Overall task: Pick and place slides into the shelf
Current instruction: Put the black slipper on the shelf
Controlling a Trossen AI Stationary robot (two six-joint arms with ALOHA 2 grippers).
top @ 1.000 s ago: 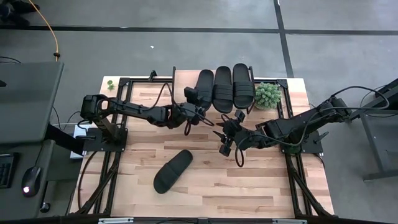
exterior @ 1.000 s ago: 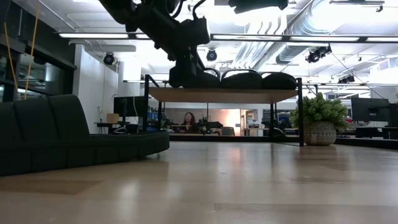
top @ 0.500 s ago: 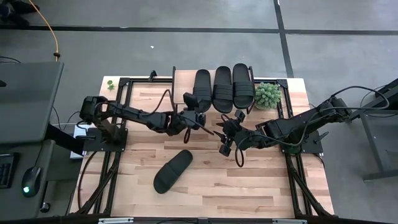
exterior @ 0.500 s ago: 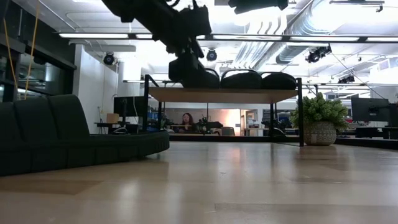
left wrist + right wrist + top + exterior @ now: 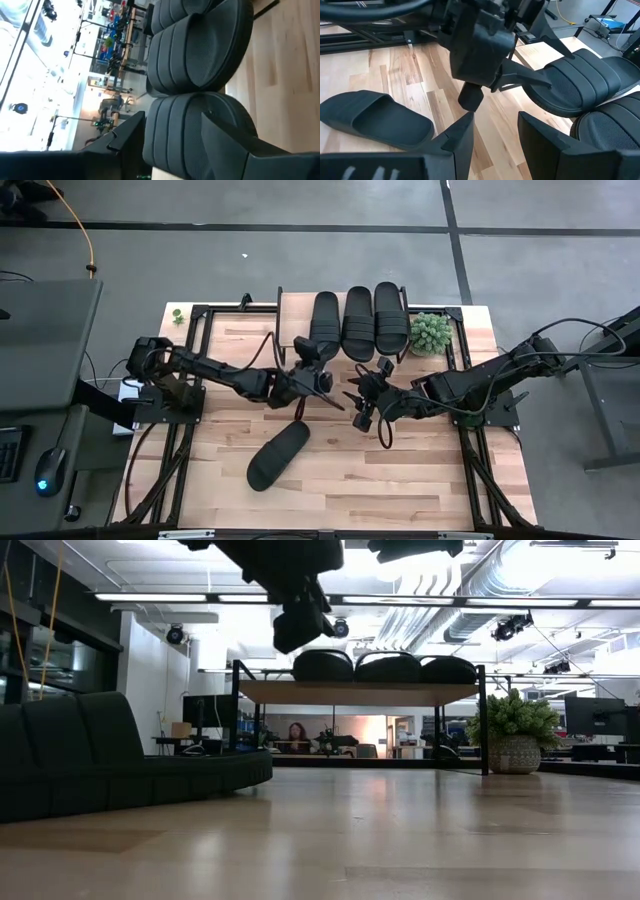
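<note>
Your left jaws [image 5: 328, 380] stand spread and empty just in front of the shelf [image 5: 293, 306]; your right jaws [image 5: 364, 402] hang parted and empty over mid-desk. Nearest you, one of the slides [image 5: 278, 454] lies alone on the desk [image 5: 400, 470], strap away from the shelf. I judge it the next pick: swing the left arm down and clamp across the strap, not the sole. That arm reaches from its base at the left edge, nearly straight, wrist angled toward the shelf. Farthest back, three slides [image 5: 359, 323] sit side by side on the shelf top.
</note>
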